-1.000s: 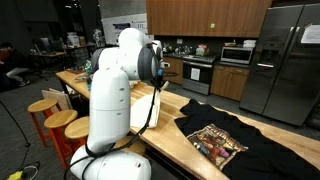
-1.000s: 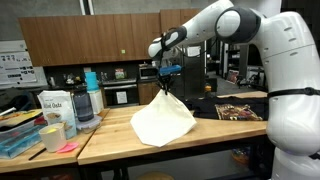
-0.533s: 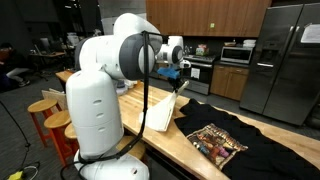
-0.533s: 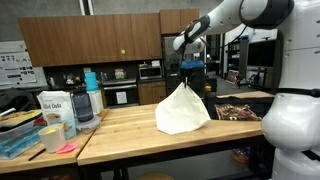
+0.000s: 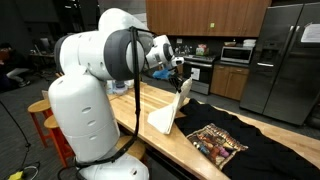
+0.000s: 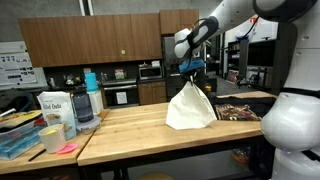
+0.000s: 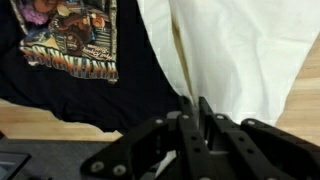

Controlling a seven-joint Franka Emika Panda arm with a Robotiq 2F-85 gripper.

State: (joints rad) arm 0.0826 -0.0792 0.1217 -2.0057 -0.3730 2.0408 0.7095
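Obs, hand: black Robotiq gripper (image 6: 188,72) is drawn in narrow, pinched on the top bunch of a cream-white cloth of soft fabric (image 6: 190,108). The wrist view agrees: the fingertips (image 7: 205,115) nearly meet, with fabric gathered between them.

Obs, cloth: it hangs from that single high pinch as a tent shape. Its lower edge rests on the light wooden butcher-block table (image 6: 120,135). In an exterior view it reads edge-on as a slim draped wedge (image 5: 170,112).

Why so held (judgement): with one grip point up high, the fabric's own weight pulls it into a cone. The hem touching the table carries part of the load and spreads out.

Neighbour: black T-shirt with a colourful printed graphic (image 5: 222,142) lies flat, print up, just beside the hem. In the wrist view the pale fabric borders the dark shirt (image 7: 70,40). Cannot tell whether it overlaps it or only lies alongside.

Surroundings: white labelled bag (image 6: 52,106) and blue-capped bottle (image 6: 89,92) stand at the opposite end of the table, well apart from the cloth. Round wooden stools (image 5: 44,105) sit along the table's side, and a steel refrigerator (image 5: 285,60) stands behind
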